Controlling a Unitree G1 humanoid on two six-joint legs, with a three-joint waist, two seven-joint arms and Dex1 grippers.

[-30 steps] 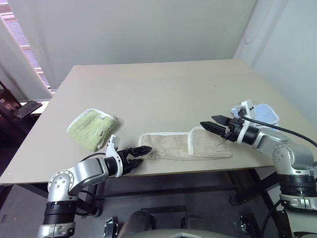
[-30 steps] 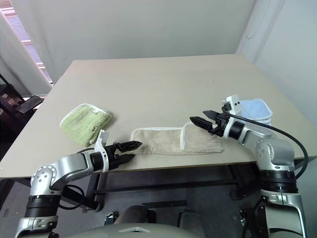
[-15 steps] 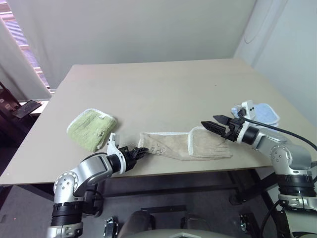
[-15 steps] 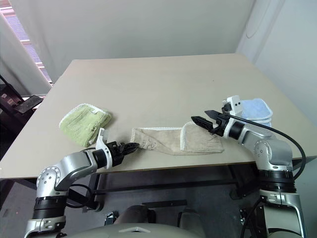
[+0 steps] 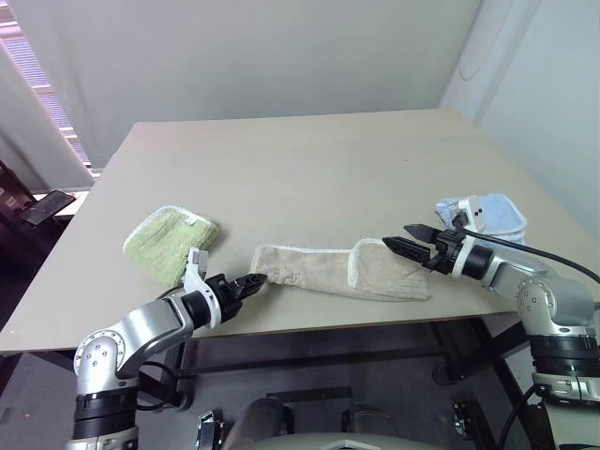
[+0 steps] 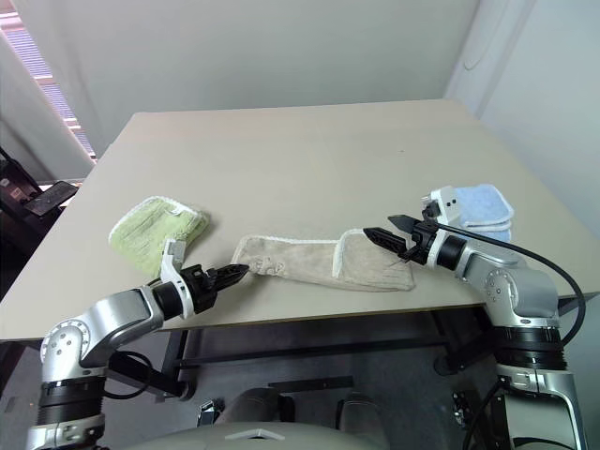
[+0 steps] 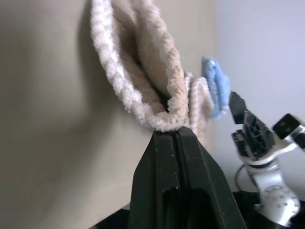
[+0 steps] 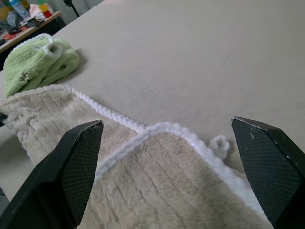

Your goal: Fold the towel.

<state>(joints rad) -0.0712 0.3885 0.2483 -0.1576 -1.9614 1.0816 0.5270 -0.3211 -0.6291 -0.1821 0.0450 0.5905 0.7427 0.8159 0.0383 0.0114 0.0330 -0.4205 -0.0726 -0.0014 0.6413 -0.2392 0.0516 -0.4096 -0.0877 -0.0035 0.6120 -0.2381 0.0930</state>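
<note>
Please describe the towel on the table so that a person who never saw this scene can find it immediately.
On the big beige table, look along the near edge, between the green cloth and the blue cloth. The towel lies there as a long strip, its right end folded over. It is tan with white corded edging, the largest cloth, and the left gripper pinches its left end.

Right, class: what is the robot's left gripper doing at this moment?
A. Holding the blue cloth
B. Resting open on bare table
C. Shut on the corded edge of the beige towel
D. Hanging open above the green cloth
C: the left gripper is pinched shut on the white corded edge of the towel.
</note>
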